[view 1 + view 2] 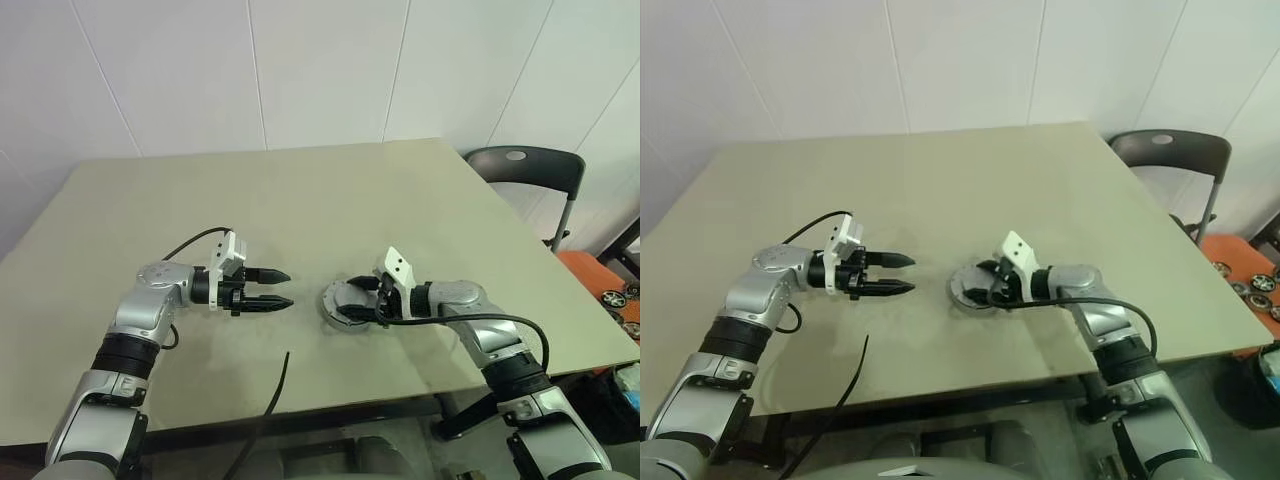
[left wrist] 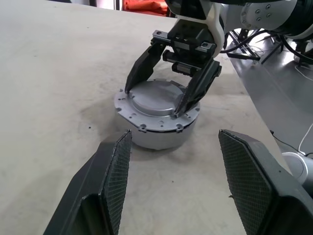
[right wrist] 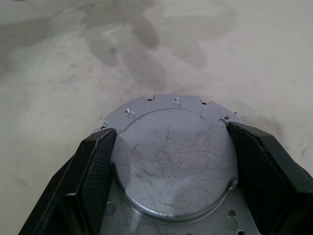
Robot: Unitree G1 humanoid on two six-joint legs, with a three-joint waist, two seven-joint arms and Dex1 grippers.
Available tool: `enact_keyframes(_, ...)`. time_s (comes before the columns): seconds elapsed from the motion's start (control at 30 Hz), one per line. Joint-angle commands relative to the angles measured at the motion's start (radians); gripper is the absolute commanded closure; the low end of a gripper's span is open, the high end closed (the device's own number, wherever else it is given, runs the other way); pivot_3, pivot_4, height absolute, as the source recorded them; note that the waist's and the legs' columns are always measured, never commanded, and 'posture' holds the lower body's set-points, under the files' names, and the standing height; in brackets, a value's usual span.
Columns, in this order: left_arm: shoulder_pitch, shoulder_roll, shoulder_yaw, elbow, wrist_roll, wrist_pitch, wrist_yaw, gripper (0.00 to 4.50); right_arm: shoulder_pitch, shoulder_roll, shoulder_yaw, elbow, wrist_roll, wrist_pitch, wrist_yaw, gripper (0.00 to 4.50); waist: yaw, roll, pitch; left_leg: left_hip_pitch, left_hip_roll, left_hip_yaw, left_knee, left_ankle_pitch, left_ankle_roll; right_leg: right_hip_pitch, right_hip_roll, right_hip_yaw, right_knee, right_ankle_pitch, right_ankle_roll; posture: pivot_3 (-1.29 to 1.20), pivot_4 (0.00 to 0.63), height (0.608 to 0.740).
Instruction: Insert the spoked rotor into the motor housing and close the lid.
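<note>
Straddling the lid (image 2: 155,99) atop the motor housing (image 2: 161,137), the right end effector (image 2: 157,100) is spread wide; the left end effector (image 1: 272,289) is held open nearby above bare bench (image 1: 300,200).

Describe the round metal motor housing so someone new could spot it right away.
On the beige table, look near its front edge, between the two grippers. The motor housing is a short grey metal drum with its lid on, straddled by the right gripper.

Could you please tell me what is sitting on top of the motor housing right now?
The lid sits on the motor housing, with the right end effector straddling its raised centre. Whatever is inside the housing is covered.
</note>
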Motion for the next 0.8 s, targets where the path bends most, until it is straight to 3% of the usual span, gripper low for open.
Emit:
enact_keyframes(0.03, -0.029, 0.002, 0.021, -0.014, 0.0, -0.015, 0.006, 1.48, 0.01, -0.03, 0.051, 0.013, -0.035, 0.014, 0.048, 1.27, 0.008, 0.0, 0.0, 0.0, 0.0, 0.0, 0.0, 0.0, 0.0, 0.0, 0.0, 0.0, 0.0, 0.0, 0.0, 0.0, 0.0, 0.74)
enact_keyframes(0.8, -0.03, -0.02, 0.015, -0.038, -0.001, -0.011, 0.038, 1.48, 0.003, -0.004, 0.095, 0.106, -0.124, -0.065, 0.022, 1.27, 0.002, -0.001, -0.001, 0.005, 0.0, 0.0, 0.0, 0.0, 0.001, 0.004, 0.001, 0.0, 0.001, -0.001, -0.001, 0.0, 0.0, 0.74)
